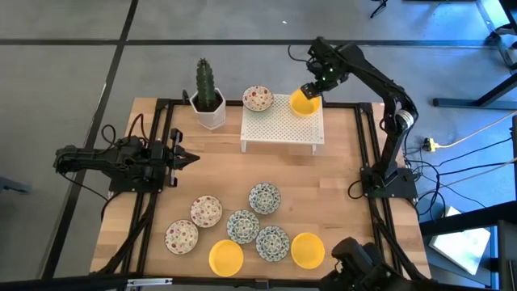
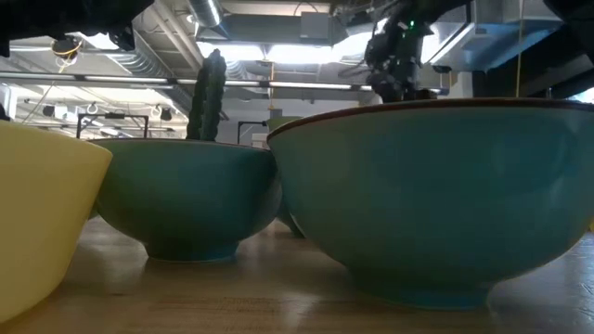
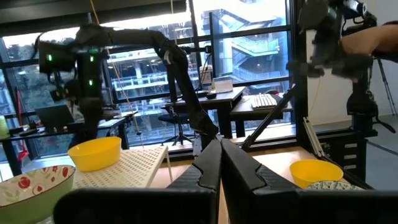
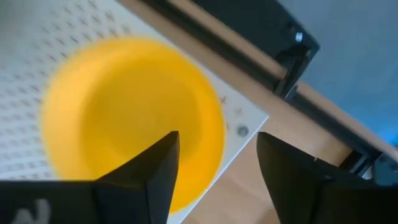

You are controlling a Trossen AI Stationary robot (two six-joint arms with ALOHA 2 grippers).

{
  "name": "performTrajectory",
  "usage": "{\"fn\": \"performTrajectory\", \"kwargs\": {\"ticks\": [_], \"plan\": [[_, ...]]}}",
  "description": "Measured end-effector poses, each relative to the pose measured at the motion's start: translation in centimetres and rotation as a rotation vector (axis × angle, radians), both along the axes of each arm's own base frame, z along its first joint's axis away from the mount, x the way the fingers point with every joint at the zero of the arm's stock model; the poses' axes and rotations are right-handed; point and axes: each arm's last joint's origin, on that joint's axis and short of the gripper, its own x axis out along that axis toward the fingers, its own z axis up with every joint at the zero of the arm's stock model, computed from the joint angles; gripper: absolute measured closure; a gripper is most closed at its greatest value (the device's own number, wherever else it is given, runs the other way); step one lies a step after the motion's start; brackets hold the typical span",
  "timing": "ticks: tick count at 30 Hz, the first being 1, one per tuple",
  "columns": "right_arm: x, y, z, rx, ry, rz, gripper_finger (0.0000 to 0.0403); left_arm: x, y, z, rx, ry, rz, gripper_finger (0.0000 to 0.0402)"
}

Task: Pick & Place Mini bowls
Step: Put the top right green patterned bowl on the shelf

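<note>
Yellow mini bowl [image 1: 303,103] seen resting on white perforated rack [image 1: 283,129], at corner nearest right arm, well apart from red-speck bowl [image 1: 258,99] at rack's other end. Right gripper [image 4: 214,165] held just above it, fingers spread, nothing pinched. Left gripper [image 1: 182,158] parked at table's left, fingers pressed together. Seven bowls [image 1: 242,230] left on table front. Bowl judged light, rigid, glossy, likely chippable; thin rim best pinched, one finger inside wall.

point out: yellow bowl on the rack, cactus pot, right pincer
yellow bowl on the rack [image 1: 303,103], high view, inside of bowl.
cactus pot [image 1: 212,112], high view, white wall.
right pincer [image 1: 312,89], high view, between open fingertips.
</note>
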Motion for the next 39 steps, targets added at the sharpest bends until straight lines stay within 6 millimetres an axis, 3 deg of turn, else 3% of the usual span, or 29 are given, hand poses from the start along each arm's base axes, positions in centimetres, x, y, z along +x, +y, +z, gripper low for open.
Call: {"fn": "performTrajectory", "kwargs": {"ticks": [5,10,15,20,24,28,33,36,39], "plan": [[-0.6,1.3,4.5,0.032,-0.151,0.015,0.019,0.0,0.0,0.0,0.002,0.0,0.0,0.0398],[0.3,4.8,8.2,0.117,-0.338,0.183,0.0266,0.0,0.0,-0.1,0.002,0.007,0.001,0.0398],[2.4,12.5,10.8,0.114,-0.44,0.549,0.0386,0.1,0.1,-0.5,0.0,0.048,0.021,0.0398],[3.4,20.7,12.8,-0.015,-0.459,0.82,0.0396,0.1,0.1,-0.8,-0.003,0.082,0.023,0.0398],[1.5,25.3,16.2,-0.194,-0.679,0.961,0.0397,0.1,0.1,-0.8,-0.009,0.081,0.022,0.0398],[-2.0,27.4,18.6,-0.37,-0.77,0.978,0.04,0.1,0.1,-0.8,-0.006,0.078,0.024,0.0398],[-6.0,28.3,19.2,-0.454,-0.805,0.967,0.04,0.1,0.0,-0.8,-0.045,0.081,0.011,0.0398],[-5.9,29.2,17.7,-0.493,-0.903,1.015,0.04,0.1,0.0,-0.9,-0.043,0.094,0.01,0.0398],[-4.9,29.8,15.0,-0.519,-1.038,1.06,0.04,0.1,0.0,-1.1,-0.042,0.118,0.01,0.0398]]}}
